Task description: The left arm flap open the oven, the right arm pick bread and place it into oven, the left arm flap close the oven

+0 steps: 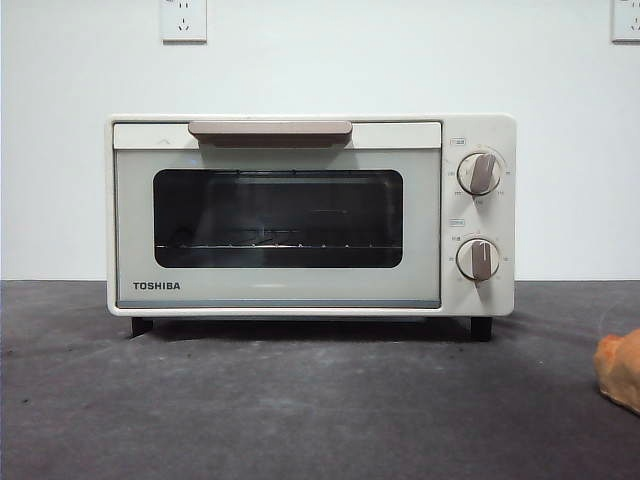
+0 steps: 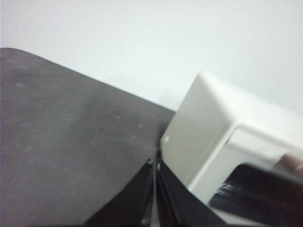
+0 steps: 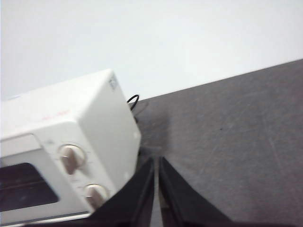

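Observation:
The cream-white TOSHIBA oven [image 1: 300, 215] stands on the dark table with its door closed and its beige bar handle [image 1: 270, 130] at the top. The bread [image 1: 621, 368], golden-brown, lies at the front view's right edge, partly cut off. My left gripper [image 2: 155, 163] is shut and empty, raised beside the oven's [image 2: 208, 137] left side. On the other side of the oven [image 3: 71, 142], by the knobs [image 3: 72, 158], my right gripper [image 3: 156, 161] hangs shut and empty. Neither arm shows in the front view.
A white wall with two sockets [image 1: 184, 20] stands behind the oven. A black cable [image 3: 133, 101] trails behind the oven's right rear corner. Dark grey table [image 1: 300, 410] stretches in front of the oven.

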Motion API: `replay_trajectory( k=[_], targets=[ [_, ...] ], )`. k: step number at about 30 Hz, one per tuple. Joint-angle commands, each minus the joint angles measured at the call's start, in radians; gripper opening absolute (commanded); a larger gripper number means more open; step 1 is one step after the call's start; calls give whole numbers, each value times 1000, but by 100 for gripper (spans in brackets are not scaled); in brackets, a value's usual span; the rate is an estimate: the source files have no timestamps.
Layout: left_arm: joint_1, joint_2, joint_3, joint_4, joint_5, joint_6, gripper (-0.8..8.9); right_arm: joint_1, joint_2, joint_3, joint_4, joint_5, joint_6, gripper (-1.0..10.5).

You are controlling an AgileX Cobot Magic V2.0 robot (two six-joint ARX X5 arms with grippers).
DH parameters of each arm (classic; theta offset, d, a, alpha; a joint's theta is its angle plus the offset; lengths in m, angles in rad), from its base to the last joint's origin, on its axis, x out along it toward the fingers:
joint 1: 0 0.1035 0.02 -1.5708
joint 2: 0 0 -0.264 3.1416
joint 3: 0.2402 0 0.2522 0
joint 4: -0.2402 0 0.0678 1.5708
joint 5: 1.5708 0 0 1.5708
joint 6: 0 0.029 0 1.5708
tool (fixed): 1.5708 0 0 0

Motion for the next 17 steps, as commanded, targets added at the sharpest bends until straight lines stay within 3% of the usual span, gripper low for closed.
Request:
replay_trajectory(
  k=[1, 6, 17],
  targets=[
    [-2, 79, 119, -43, 35, -37, 18, 0, 53, 93, -36, -35, 17, 12],
    [-3, 240, 331, -171, 128, 22, 18, 0, 167, 252, -152, -150, -16, 11],
    [-79, 492, 601, -244, 478, 67, 18, 33, 351, 493, -366, -401, -179, 12]
  ],
)
